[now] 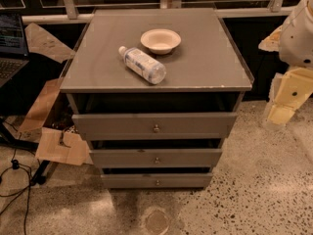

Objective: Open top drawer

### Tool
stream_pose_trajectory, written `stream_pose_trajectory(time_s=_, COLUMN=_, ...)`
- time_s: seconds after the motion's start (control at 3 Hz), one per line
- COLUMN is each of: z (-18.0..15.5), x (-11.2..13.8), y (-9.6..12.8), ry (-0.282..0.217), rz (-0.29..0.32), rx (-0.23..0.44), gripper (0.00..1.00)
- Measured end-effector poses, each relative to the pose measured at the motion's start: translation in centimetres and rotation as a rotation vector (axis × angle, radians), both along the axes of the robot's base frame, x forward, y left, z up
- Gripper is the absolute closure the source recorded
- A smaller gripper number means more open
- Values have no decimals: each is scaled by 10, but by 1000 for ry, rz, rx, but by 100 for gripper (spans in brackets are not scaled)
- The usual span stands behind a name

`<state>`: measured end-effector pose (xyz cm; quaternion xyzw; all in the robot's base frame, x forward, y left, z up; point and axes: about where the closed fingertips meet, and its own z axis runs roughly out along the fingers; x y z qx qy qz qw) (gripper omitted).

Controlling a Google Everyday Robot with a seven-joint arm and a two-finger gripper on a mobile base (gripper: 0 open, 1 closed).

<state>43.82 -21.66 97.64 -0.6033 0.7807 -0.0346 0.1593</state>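
Observation:
The top drawer [122, 125] is the widest grey front of three on a grey cabinet, just under the cabinet top, with a dark gap above it. A small round brass knob [156, 128] sits at its centre. The mid-sized drawer front [122, 158] and the smallest drawer front [127, 181] lie below it, each with its own knob. My arm comes in at the right edge, and its pale yellow gripper [279, 113] hangs well to the right of the cabinet, well above the top drawer and apart from it.
A clear plastic bottle [142, 64] lies on its side on the cabinet top [205, 62], next to a cream bowl [160, 40]. A laptop [11, 43] stands at the left edge. Cardboard pieces [61, 148] and cables [14, 180] lie on the speckled floor at left.

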Motion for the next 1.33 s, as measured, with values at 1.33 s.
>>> stream_pose_trajectory(time_s=1.33, z=-100, x=-15, y=31, ry=-84, rz=-153, rx=421, gripper=0)
